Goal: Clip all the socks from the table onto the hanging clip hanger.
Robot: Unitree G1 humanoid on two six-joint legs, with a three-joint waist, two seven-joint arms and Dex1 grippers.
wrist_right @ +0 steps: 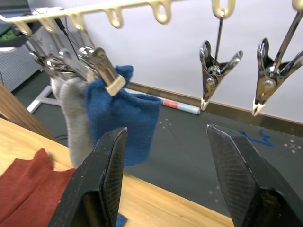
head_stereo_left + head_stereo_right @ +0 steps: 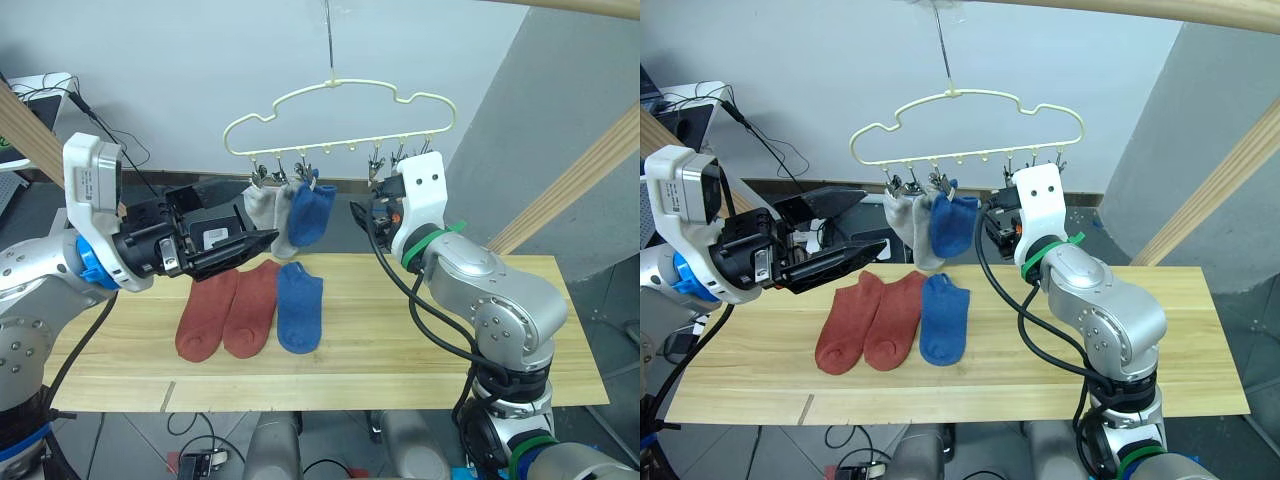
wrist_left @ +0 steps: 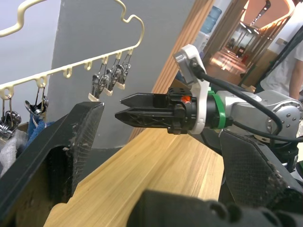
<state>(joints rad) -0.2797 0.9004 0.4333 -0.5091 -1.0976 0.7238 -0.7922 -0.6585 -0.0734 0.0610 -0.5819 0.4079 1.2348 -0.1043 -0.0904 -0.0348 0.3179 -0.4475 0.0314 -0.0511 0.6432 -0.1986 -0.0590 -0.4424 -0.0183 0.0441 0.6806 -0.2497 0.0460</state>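
While three socks already hang from the clip hanger (image 2: 338, 118), two grey socks (image 2: 266, 212) and a blue sock (image 2: 312, 214) bunched at its left clips, I hold both grippers up with nothing in them. My left gripper (image 2: 853, 228) gapes wide; my right gripper (image 1: 165, 179) is partly open and closing, facing the hanging clips. Two red socks (image 2: 227, 311) and another blue one (image 2: 299, 305) lie side by side left of the table's (image 2: 420, 345) middle.
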